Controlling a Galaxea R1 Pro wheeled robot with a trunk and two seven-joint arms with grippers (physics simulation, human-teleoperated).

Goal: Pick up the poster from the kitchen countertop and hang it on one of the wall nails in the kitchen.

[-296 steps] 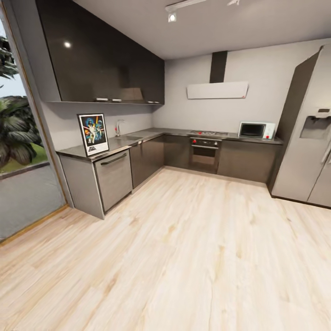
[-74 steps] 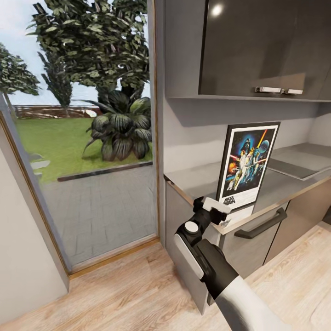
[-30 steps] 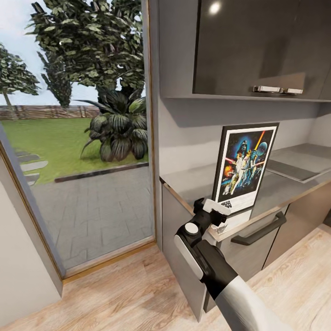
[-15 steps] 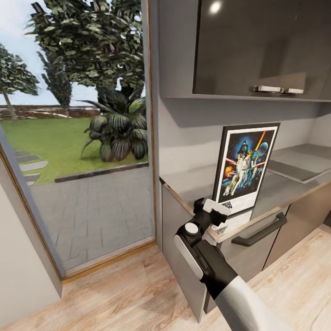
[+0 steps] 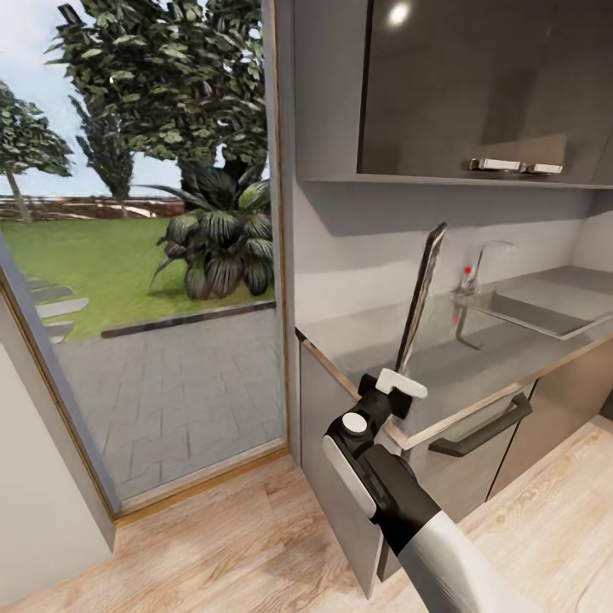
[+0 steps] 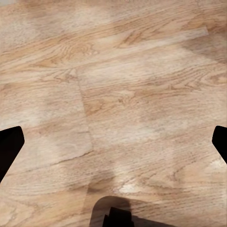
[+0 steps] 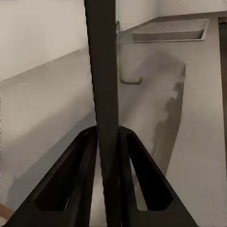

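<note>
The poster (image 5: 423, 298) stands nearly upright over the front edge of the kitchen countertop (image 5: 477, 362), its long axis running from about 6 o'clock to 12 o'clock with a slight lean toward 1 o'clock in the head view, and it is turned edge-on to the camera, so that it reads as a thin dark sliver. The right gripper (image 5: 400, 385) pinches its lower end; in the right wrist view the two dark fingers (image 7: 85, 161) press against either side of the frame's narrow edge (image 7: 103, 94). Half a second earlier the poster's printed face was turned toward the head camera; it has since swung about its long axis, uncovering the tap (image 5: 478, 260) and sink (image 5: 536, 308) at about 3 o'clock of it. In the left wrist view the left gripper's (image 6: 113, 142) dark fingertips (image 6: 9, 146) sit spread wide apart above pale wooden floor (image 6: 123, 94), with nothing between them.
</note>
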